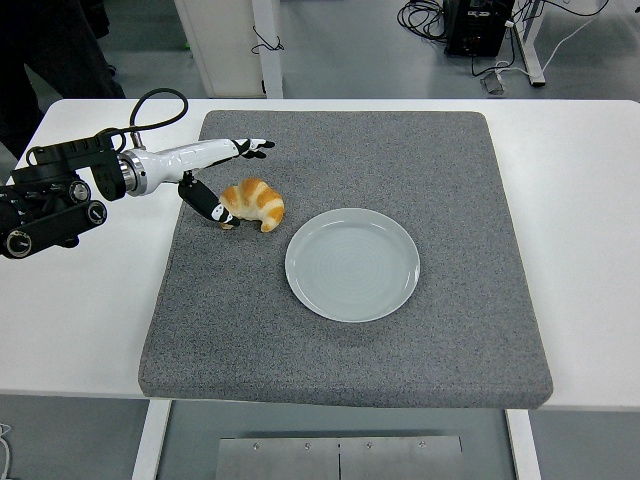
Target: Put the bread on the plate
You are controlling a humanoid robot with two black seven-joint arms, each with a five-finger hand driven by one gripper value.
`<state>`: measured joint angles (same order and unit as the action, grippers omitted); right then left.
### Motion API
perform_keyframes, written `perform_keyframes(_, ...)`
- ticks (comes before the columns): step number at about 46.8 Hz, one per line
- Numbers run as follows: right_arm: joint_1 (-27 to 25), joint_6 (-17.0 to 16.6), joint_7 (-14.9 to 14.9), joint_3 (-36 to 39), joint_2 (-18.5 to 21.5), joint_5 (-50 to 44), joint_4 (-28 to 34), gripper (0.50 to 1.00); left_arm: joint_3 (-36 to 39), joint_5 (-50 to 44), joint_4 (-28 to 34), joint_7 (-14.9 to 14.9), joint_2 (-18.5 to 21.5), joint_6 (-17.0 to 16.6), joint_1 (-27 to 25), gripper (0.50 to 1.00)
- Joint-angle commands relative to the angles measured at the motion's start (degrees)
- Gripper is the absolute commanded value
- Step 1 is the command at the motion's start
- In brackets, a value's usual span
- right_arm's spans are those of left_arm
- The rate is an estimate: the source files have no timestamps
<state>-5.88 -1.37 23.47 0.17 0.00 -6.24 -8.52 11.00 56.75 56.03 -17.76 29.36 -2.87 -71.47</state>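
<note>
Your bread [253, 204] is a croissant lying flat on the grey mat [340, 340], just left of the plate [352, 264] and slightly farther from you, with a narrow strip of mat showing between them. Its long axis runs roughly left to right, and its 2 tips curve down toward the near edge of the table [580, 200], so the arch faces away from you.

Your left hand [222, 178] reaches in from the left over the mat's far-left part. It is spread and grips nothing: the fingers [252, 147] stretch out past the far side of the croissant, while the thumb [208, 204] angles down with its tip at the croissant's left end, touching or nearly so; you cannot tell which from this view.

The plate sits near the mat's centre and carries nothing.
</note>
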Motion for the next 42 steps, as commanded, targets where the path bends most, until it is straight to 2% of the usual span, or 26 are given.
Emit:
perform_keyframes(1, 0.0, 0.0, 0.0, 0.0, 0.0, 0.0, 0.0, 1.0, 1.5, 1.4, 0.2, 0.0, -0.1, -3.4, -0.1, 0.968)
perform_keyframes(5, 0.0, 0.0, 0.0, 0.0, 0.0, 0.0, 0.0, 1.0, 2.4, 1.7, 0.2, 0.0, -1.0, -5.6, -0.1, 0.968)
perform_keyframes(12, 0.0, 0.0, 0.0, 0.0, 0.0, 0.0, 0.0, 1.0, 3.7, 1.7, 0.2, 0.0, -1.3, -7.0, 0.0, 0.968)
perform_keyframes(42, 0.0, 0.0, 0.0, 0.0, 0.0, 0.0, 0.0, 1.0, 3.7, 1.3, -1.3, 1.5, -3.2, -7.2, 1.3, 0.965)
